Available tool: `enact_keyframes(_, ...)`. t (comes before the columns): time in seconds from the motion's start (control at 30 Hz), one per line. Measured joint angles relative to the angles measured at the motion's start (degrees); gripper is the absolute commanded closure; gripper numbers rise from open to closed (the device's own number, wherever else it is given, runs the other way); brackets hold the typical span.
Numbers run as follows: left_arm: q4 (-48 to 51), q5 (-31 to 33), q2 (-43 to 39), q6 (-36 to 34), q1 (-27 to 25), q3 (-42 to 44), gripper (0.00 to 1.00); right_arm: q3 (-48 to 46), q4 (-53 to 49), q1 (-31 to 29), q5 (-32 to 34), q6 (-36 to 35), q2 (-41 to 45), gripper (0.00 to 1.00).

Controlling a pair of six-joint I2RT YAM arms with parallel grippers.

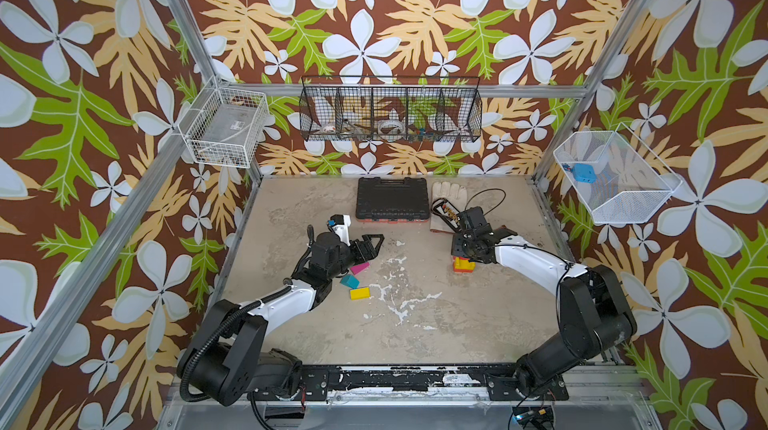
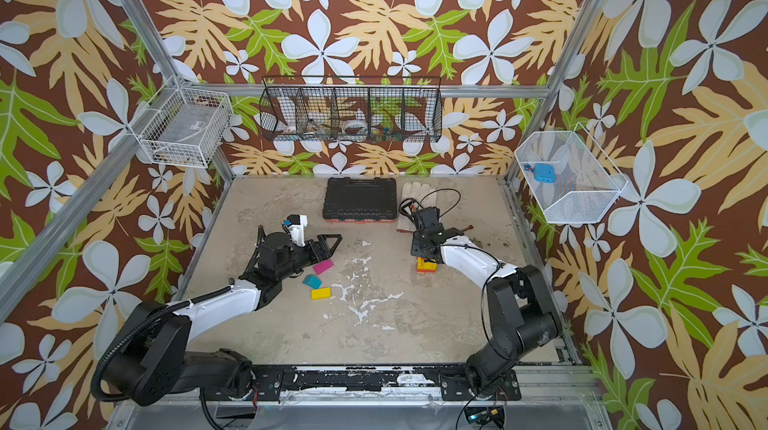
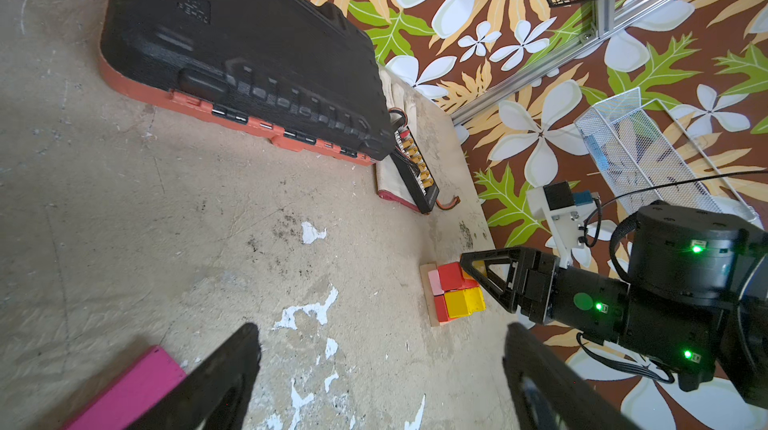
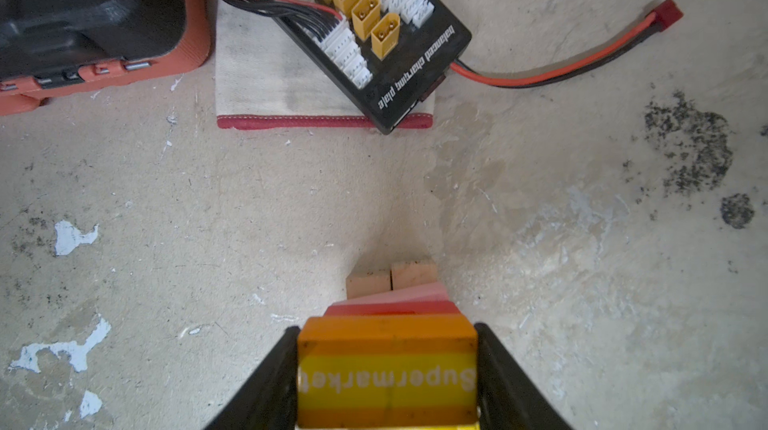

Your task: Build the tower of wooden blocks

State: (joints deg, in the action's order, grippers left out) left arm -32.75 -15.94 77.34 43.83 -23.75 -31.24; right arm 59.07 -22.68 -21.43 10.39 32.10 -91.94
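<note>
The small tower (image 1: 463, 267) of red, pink and yellow wood blocks on 2 tan planks stands on the right of the mottled beige surface (image 1: 415, 324). The right gripper (image 4: 386, 328) hangs over it, fingers tight against both sides of the topmost orange block (image 4: 386, 382) with its yellow "Supermarket" band. On the left, the left gripper (image 1: 372, 246) holds its fingers wide and empty, just beyond 3 loose pieces: a magenta brick (image 1: 359, 269), a teal block (image 1: 349, 281) and a yellow brick (image 1: 360, 293).

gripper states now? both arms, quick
Left gripper: open, empty.
Right gripper: jaws flank the orange block atop the tower; gripped or not cannot be told.
</note>
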Motion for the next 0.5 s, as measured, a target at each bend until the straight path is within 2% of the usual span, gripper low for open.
enact_keyframes(0.5,0.0,0.0,0.0,0.0,0.0,0.0,0.08,0.3,-0.1,0.0,0.3,-0.8,-0.5,0.29)
